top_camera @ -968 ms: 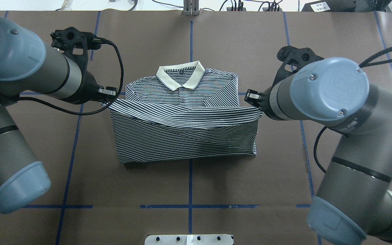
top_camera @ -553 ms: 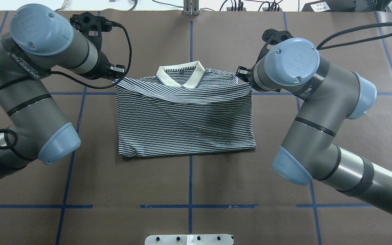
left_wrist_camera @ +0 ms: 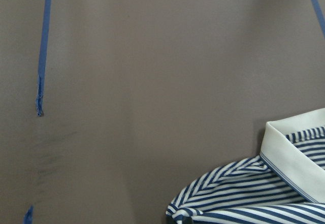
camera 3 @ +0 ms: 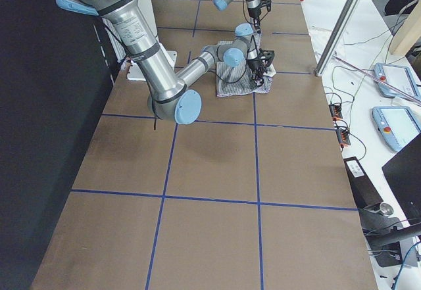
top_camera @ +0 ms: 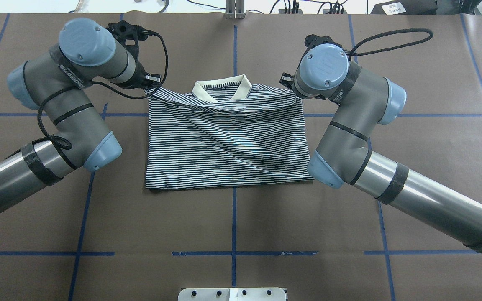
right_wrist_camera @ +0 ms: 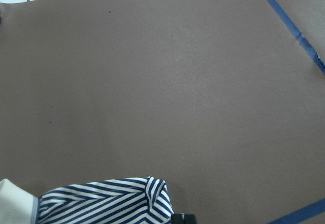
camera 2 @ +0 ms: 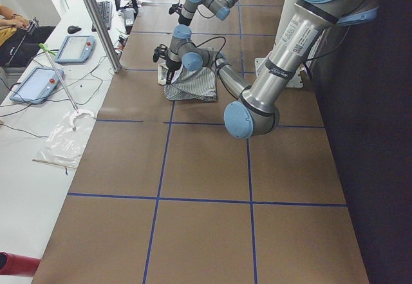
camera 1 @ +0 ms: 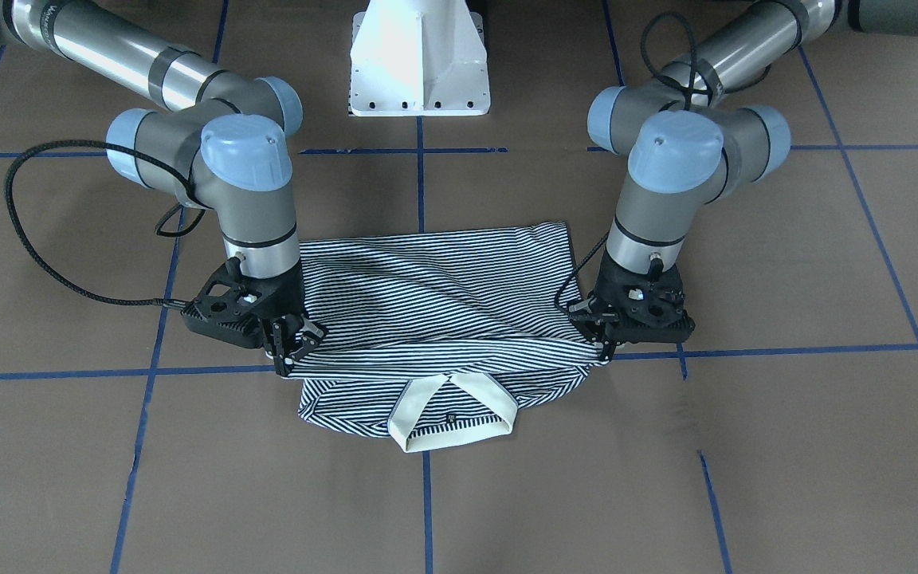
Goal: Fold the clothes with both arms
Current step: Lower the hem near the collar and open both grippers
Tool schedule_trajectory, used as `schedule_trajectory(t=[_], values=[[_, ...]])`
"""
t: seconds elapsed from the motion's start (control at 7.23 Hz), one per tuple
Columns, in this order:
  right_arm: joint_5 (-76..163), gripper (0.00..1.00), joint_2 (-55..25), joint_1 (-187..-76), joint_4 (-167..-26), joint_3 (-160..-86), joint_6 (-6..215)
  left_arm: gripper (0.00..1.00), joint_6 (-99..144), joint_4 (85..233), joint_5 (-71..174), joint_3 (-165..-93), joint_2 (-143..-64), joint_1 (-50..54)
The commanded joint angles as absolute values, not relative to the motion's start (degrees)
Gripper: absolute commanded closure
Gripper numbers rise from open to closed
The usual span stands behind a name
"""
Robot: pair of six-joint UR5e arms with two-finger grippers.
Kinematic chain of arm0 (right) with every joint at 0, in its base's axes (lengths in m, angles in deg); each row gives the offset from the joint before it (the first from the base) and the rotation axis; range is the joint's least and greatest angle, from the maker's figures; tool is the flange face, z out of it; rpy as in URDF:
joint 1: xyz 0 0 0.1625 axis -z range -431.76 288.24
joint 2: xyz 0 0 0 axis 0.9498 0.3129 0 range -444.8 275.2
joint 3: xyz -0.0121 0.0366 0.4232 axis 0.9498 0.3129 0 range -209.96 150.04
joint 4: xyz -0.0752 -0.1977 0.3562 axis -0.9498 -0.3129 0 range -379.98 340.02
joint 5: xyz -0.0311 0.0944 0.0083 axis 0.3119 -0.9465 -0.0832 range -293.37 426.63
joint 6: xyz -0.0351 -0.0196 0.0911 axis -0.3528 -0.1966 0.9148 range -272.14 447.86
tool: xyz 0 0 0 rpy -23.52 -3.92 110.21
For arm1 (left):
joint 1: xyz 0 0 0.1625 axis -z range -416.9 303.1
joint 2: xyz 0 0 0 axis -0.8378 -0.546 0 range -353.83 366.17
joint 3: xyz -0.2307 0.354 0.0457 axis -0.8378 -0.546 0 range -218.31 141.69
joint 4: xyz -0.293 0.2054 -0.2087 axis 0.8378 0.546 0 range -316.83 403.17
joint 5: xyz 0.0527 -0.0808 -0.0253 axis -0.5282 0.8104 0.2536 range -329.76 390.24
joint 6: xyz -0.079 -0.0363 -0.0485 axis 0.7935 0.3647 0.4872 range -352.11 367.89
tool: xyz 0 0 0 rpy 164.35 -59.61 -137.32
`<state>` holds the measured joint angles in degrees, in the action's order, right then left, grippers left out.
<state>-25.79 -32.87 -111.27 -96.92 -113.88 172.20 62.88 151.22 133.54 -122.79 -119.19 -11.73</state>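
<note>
The striped polo shirt (top_camera: pixel 228 142) lies folded on the brown table, its cream collar (top_camera: pixel 222 90) at the far side. Its lower hem is pulled up as a taut edge just under the collar. My left gripper (top_camera: pixel 151 85) is shut on the hem's left corner, and my right gripper (top_camera: pixel 289 85) is shut on the right corner. The front view shows the left gripper (camera 1: pixel 606 349) and the right gripper (camera 1: pixel 288 355) low over the table, pinching the shirt (camera 1: pixel 427 311) beside the collar (camera 1: pixel 451 414). Each wrist view shows a striped shoulder (left_wrist_camera: pixel 244 193) (right_wrist_camera: pixel 106 201).
The white pedestal base (camera 1: pixel 419 64) stands on the robot's side of the shirt. Blue tape lines (top_camera: pixel 233 225) cross the brown table cover. A metal post (top_camera: pixel 234 10) and cables sit at the far edge. A side bench with tablets (camera 2: pixel 74 46) shows in the left view.
Both grippers have carried the hem away from the robot, from mid-chest up to the collar. The fold now covers the buttons, and both arms have stretched out forward.
</note>
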Motion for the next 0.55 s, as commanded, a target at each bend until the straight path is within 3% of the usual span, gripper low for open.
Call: schedule_trajectory(t=[0.0, 0.28, 0.41], values=[[-25.7, 1.00, -32.5, -111.1, -95.7, -111.2, 172.1, 1.00, 62.9, 155.1, 132.9, -117.4, -119.3, -12.9], [-25.7, 1.00, -32.4, -110.9, -95.6, -110.4, 172.0, 1.00, 63.3, 155.4, 132.9, -117.4, -119.3, -13.6], [-25.7, 0.86, -32.4, -110.8, -95.6, -110.3, 171.9, 0.45, 62.9, 155.5, 132.9, -117.5, -119.1, -14.1]])
